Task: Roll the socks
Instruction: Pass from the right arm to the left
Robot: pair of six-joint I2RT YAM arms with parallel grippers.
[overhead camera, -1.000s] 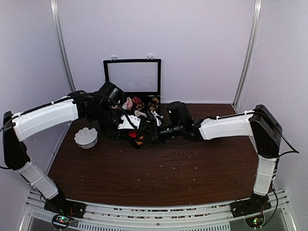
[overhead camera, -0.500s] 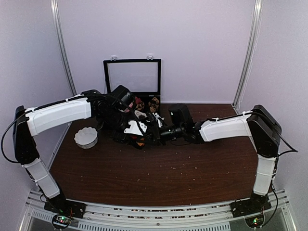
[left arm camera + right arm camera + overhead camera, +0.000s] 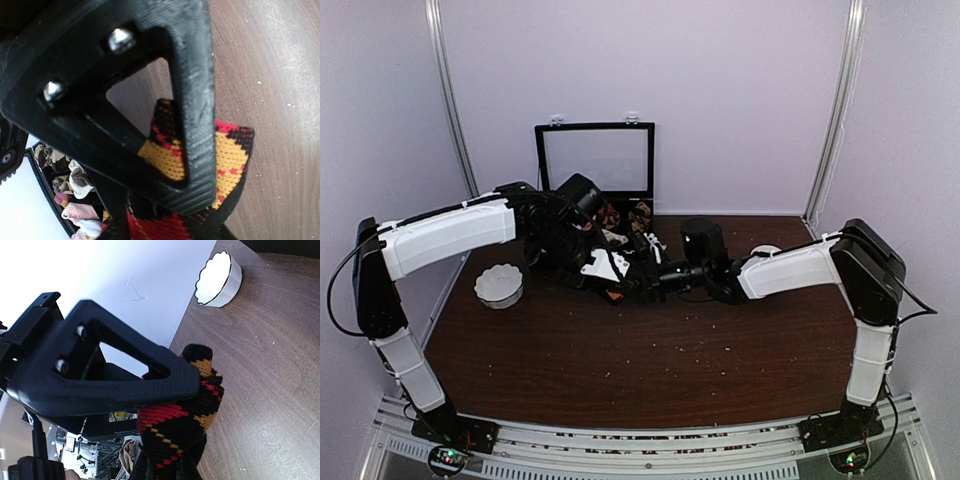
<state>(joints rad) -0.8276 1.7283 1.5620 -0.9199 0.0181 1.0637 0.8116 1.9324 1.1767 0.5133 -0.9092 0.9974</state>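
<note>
The left arm has swung inward from the bowl side, and the left hand [image 3: 609,273] now sits against the sock [image 3: 614,293] at mid-bench. Its jaws have narrowed around the red-and-orange knit [image 3: 232,160]. Whether they have actually clamped the sock cannot be told from the wrist view. The right hand [image 3: 652,280] has stayed almost in place and is pinched tight on the opposite end of the same sock [image 3: 180,422].

Judgement: both hands are at the sock, so rolling can start once the left grip is firm.

Clearances:
- Rear: the open case [image 3: 538,160] with its sock bundles [image 3: 620,215] stands just behind the hands, leaving little room.
- Left: the white bowl [image 3: 498,286] is well apart.
- Front: bare bench [image 3: 620,370] extends toward the arm bases and offers the widest working room.
</note>
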